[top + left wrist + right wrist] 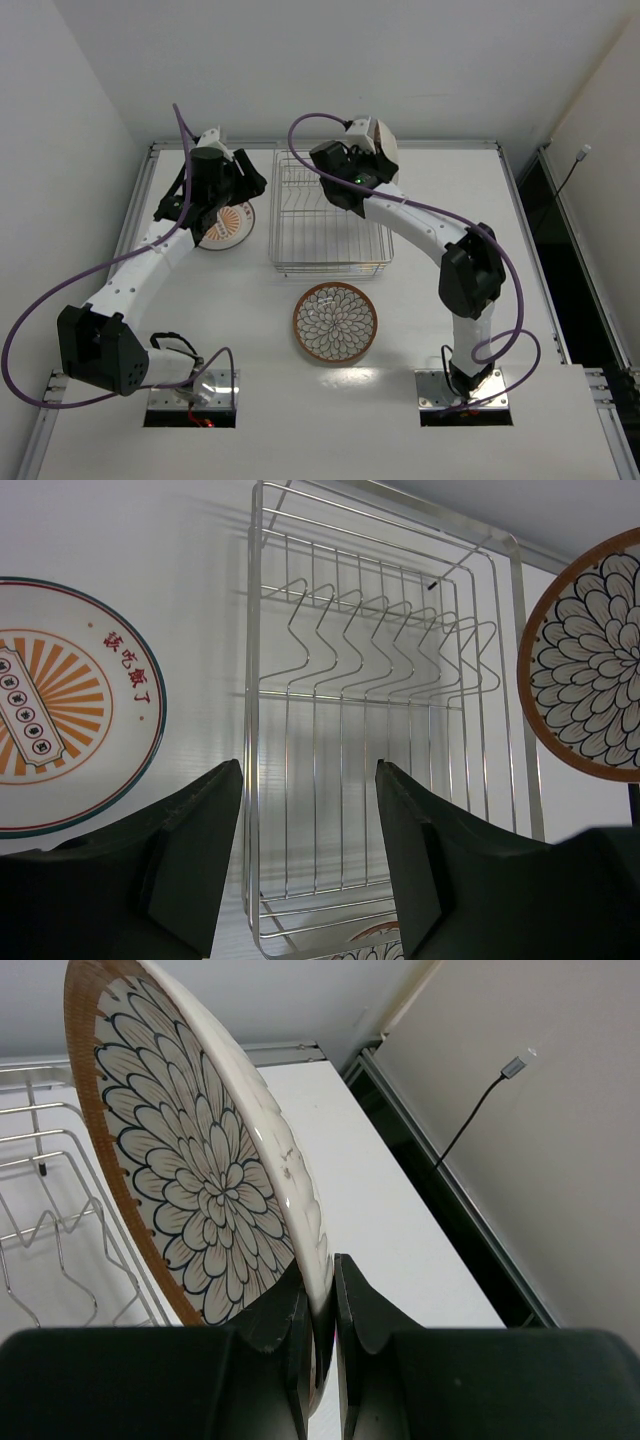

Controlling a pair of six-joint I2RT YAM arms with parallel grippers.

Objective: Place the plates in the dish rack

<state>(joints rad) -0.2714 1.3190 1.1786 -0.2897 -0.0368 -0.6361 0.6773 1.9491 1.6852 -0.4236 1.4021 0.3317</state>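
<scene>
The wire dish rack (330,225) stands in the middle of the table and holds no plates. My right gripper (368,165) is shut on the rim of a flower-pattern plate (386,145) and holds it on edge above the rack's far right corner. In the right wrist view the gripper (320,1272) pinches this plate (190,1180), whose face is turned toward the rack (50,1220). A second flower plate (335,322) lies flat in front of the rack. My left gripper (213,218) is open and empty over an orange sunburst plate (228,224) left of the rack.
In the left wrist view the open gripper (309,770) frames the rack's left side (380,730), with the sunburst plate (60,705) at left and the held flower plate (590,660) at right. The table's right edge (440,1210) drops off beside the right arm.
</scene>
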